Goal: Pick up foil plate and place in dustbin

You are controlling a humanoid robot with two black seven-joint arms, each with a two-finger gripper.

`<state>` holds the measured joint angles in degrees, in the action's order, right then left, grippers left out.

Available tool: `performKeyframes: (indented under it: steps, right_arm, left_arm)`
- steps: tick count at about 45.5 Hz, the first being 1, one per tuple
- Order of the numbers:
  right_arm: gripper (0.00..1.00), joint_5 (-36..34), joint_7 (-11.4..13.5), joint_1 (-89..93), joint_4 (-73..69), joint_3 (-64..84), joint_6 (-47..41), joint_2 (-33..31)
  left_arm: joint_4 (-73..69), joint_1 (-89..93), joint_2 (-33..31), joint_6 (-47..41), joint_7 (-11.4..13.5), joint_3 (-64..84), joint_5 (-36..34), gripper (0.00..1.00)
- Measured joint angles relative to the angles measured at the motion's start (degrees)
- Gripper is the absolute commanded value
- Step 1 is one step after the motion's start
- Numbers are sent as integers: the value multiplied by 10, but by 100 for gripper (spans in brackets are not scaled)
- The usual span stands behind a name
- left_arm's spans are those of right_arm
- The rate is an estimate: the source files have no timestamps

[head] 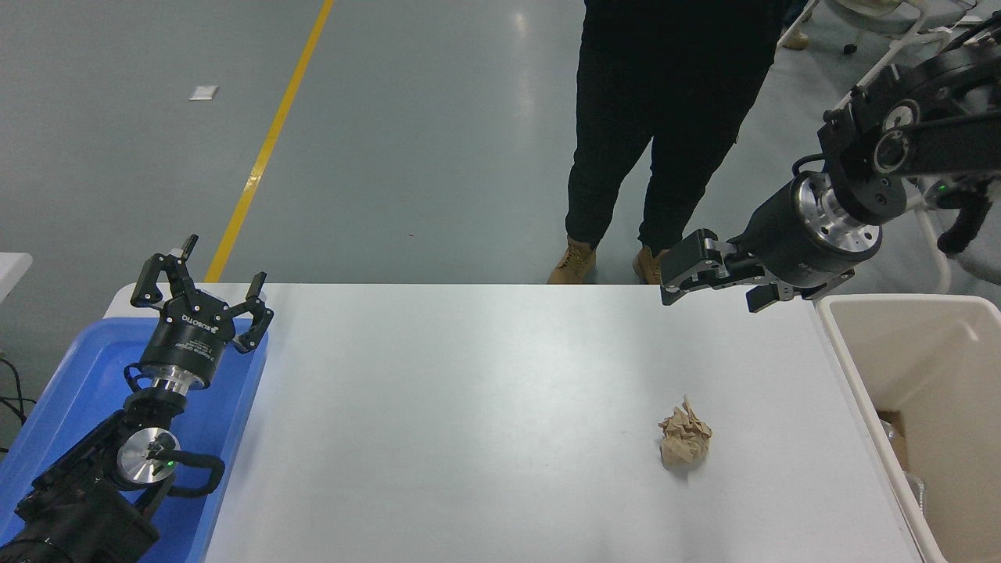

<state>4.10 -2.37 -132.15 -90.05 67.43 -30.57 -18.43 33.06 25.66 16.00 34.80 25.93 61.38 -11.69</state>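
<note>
Silver foil shows only as a sliver at the dustbin's (868, 367) lower inner edge, so the foil plate (916, 491) appears binned. Right gripper (708, 285) hangs over the table's far right corner, jaws apart, empty. Left gripper (203, 293) parked, spread, over the blue tray (55, 414).

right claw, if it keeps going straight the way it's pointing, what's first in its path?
The right claw points left and slightly down over the table's far edge. Nothing shows in that line; it would probably meet bare tabletop first, though depth is unclear.

paper ball (685, 443) left of dustbin (860, 375)
</note>
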Motion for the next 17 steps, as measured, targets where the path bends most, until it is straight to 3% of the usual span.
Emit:
performKeyframes:
  steps: [17]
  right_arm:
    - [100, 0, 0, 4, 1, 0, -7, 6]
  left_arm:
    - [0, 0, 0, 0, 0, 0, 0, 98]
